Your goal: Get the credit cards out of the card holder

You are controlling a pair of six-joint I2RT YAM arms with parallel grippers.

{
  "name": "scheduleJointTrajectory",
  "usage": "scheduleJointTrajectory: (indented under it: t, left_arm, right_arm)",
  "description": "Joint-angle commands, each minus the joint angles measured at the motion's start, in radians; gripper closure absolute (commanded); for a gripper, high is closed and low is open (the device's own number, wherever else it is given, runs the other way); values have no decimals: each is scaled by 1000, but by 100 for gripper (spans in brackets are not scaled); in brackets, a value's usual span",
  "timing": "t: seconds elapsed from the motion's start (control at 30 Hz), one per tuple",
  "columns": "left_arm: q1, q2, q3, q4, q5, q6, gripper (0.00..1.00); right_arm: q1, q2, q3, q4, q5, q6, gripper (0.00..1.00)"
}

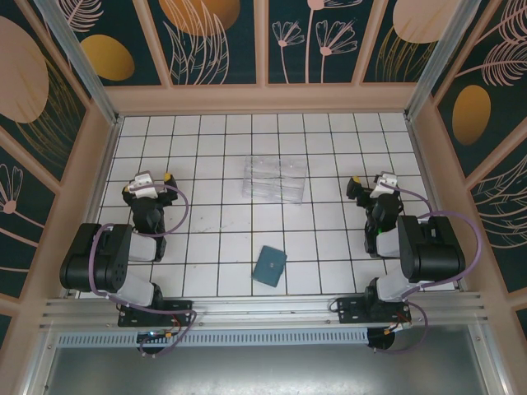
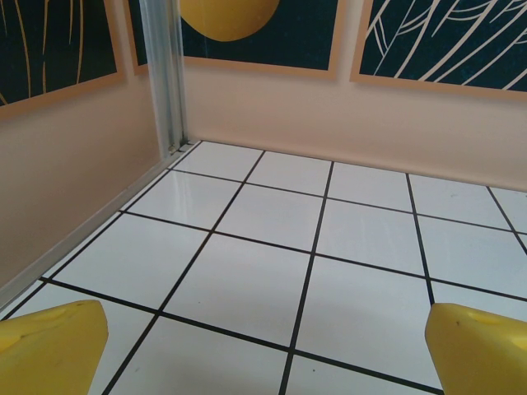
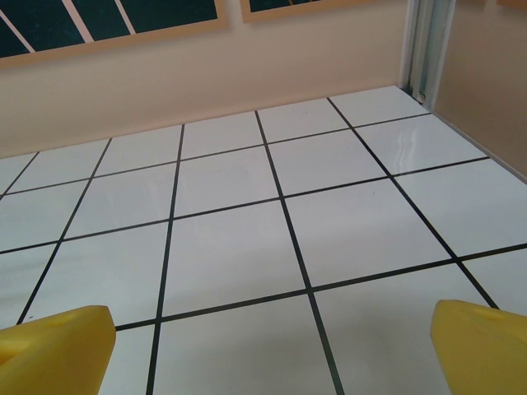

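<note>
Card holder [image 1: 269, 266] lies shut on surface [image 1: 216, 247], behind & inboard of each claw, well apart. Left claw [image 1: 150, 178] & right claw [image 1: 372, 178] are spread wide, empty. Holder should be pinned w/ one claw, flipped open w/ other.

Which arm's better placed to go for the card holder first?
Right, marginally. The closed card holder lies near the front edge, slightly nearer the right claw than the left claw. Both claws are open and empty.

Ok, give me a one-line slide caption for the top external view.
Teal card holder lies untouched on the tiled table, clear plastic tray beyond it.
</note>
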Motion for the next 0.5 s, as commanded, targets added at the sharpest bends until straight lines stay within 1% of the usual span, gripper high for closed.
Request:
scheduleJointTrajectory:
  t: [0.0,0.17,0.2,0.23,0.27,0.33,0.4,0.43,0.47]
  left_arm:
    - [7,1,2,22,15,7,1]
    - [7,0,-2,26,16,8,2]
    - [8,-3,-5,32,13,9,2]
    - [7,-20,-2,11,7,9,2]
    - [5,-49,9,-26,1,7,2]
    - [5,-149,63,-232,-41,-23,2]
    - [5,-215,123,-414,-81,-69,2]
    - [5,-240,151,-502,-77,-97,2]
    - [4,-257,182,-588,-65,-134,4]
  right_arm:
    - [5,3,8,41,21,-5,1]
    - [9,-3,9,38,31,-9,1]
    - [16,-19,20,8,33,-17,1]
    - [20,-45,26,-24,17,-28,1]
    - [31,-70,38,-64,31,-36,1]
    - [74,-132,77,-194,99,-50,1]
    - [106,-194,111,-325,120,-45,2]
    - [120,-229,120,-383,130,-34,2]
    - [130,-261,124,-430,132,-26,2]
